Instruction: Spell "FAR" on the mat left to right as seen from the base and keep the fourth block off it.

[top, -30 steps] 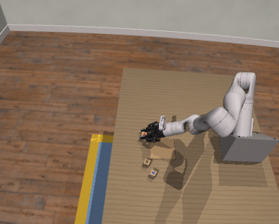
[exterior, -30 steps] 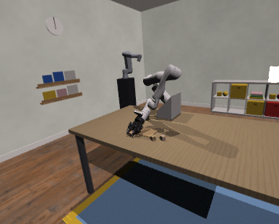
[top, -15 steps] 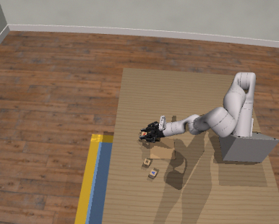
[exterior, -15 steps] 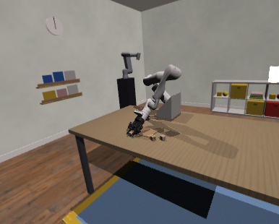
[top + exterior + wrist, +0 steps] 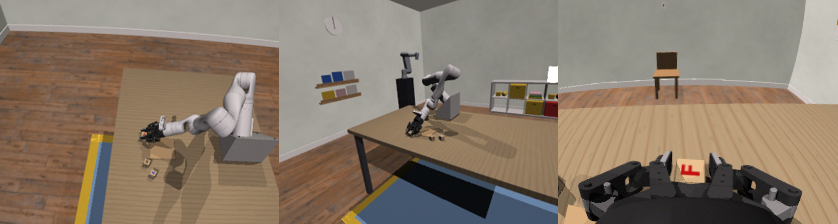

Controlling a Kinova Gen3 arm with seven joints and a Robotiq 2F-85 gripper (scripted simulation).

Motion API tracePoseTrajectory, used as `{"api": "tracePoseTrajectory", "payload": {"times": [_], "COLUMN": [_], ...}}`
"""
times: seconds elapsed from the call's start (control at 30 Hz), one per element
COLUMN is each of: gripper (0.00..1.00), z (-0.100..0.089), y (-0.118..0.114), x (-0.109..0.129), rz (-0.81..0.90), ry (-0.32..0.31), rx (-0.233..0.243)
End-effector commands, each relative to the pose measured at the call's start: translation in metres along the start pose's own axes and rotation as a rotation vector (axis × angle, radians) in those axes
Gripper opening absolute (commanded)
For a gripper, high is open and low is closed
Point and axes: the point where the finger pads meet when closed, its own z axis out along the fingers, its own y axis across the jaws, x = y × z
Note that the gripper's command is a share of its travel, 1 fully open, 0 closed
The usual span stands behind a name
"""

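My gripper is low over the table, just beyond the far left corner of the tan mat. In the wrist view the fingers stand a little apart on either side of a wooden block with a red F facing the camera. Small gaps show between the block and the finger pads, so the gripper is open around it. Two more blocks lie off the mat towards the table's front: one with a dark letter and one with a blue letter. I cannot read their letters. I do not see a fourth block clearly.
The robot's grey base stands at the right of the table. The table's left edge is close to the gripper. In the exterior view a second arm on a black pedestal stands behind the table.
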Motion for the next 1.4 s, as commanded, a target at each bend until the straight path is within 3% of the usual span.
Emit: {"api": "tracePoseTrajectory", "payload": {"times": [0.0, 0.7, 1.03, 1.37], "gripper": [0.46, 0.46, 0.46, 0.46], "z": [0.000, -0.027, -0.026, -0.025], "y": [-0.001, 0.000, 0.001, -0.001], "x": [0.000, 0.041, 0.040, 0.040], "rz": [0.010, 0.004, 0.008, 0.005], "ry": [0.003, -0.001, -0.004, -0.062], "rx": [0.002, 0.000, -0.001, 0.002]}}
